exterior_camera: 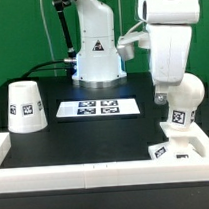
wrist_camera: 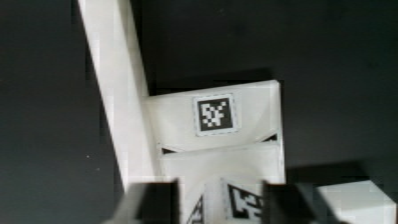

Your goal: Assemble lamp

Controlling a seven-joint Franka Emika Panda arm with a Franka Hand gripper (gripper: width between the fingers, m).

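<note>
The flat white lamp base lies against the white wall at the table's front corner on the exterior view's right, and its tags show there. My gripper is well above it. One finger shows on each side of a tagged part of the base in the wrist view, but the jaws are a little open and not shut on it. The tapered shade stands upright far off on the exterior view's left. I cannot pick out the bulb for sure. A rounded white form with a tag sits at the arm's wrist.
The marker board lies in the middle of the black table. A white raised wall runs along the front and sides, and it also shows in the wrist view. The arm's pedestal stands at the back.
</note>
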